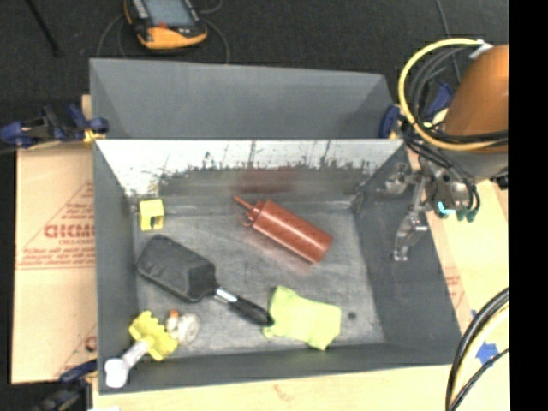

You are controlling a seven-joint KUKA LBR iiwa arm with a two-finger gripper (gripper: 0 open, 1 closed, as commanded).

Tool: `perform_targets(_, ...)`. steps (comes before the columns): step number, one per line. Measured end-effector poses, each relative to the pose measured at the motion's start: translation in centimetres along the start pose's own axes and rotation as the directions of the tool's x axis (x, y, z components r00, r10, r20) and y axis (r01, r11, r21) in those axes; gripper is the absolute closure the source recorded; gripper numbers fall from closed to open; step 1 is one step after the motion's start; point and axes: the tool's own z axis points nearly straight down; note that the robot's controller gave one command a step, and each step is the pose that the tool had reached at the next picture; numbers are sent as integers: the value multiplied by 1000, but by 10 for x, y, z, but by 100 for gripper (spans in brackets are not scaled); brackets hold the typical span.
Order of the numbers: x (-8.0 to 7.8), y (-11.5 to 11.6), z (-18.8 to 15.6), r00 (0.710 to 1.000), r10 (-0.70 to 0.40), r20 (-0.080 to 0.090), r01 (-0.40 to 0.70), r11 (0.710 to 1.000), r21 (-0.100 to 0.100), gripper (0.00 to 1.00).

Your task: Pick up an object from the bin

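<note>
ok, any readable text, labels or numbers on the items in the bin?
None readable in the bin.
red bottle: no label seen.
yellow block: dark mark, too small to read.
black brush, yellow cloth, yellow-white toy: nothing.

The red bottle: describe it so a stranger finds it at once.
In the grey bin, look at the middle of the floor, near the far wall. The red bottle lies there on its side, nozzle pointing left. It is the only red thing, clear of the black brush and yellow-green cloth nearer the front.
</note>
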Motion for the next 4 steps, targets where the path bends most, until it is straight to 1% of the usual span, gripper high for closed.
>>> perform_targets(1, -2, 1, -4, 1000, -3, 8, 3, 1000, 1, 0)
perform_targets(2, -13, 34, 120, 1000, 14, 7, -14, 1000, 1, 100)
perform_targets(3, -13, 34, 120, 1000, 13, 7, -13, 1000, 1, 100)
perform_targets(4, -16, 57, 99, 998, -65, 0, 65, 998, 2, 100)
